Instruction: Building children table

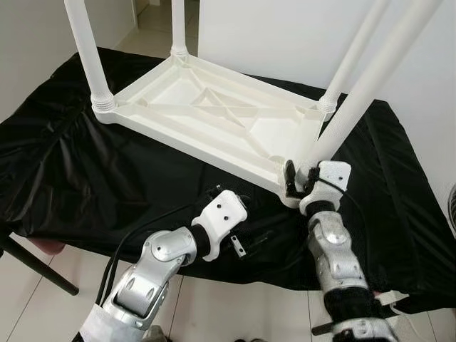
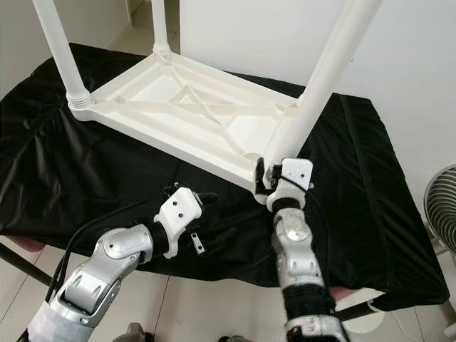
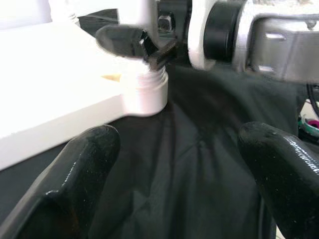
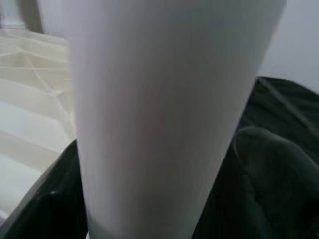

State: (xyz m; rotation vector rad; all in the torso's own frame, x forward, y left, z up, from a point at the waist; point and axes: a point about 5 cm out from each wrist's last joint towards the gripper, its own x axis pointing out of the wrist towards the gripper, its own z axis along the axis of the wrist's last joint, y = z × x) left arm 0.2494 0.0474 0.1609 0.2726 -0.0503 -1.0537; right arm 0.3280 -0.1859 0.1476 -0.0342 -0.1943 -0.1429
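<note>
White table top (image 1: 214, 117) is laid upside down on the black-draped surface (image 1: 85, 178), legs up. At its near right corner, the fourth leg (image 1: 370, 85) is grasped by the right hand (image 1: 303, 182). In the left wrist view, the left hand (image 3: 179, 174) is held released over the cloth.

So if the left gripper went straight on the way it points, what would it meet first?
Probably the right gripper at the table's corner socket, straight ahead of the open left gripper over black cloth; depth is unclear.
</note>
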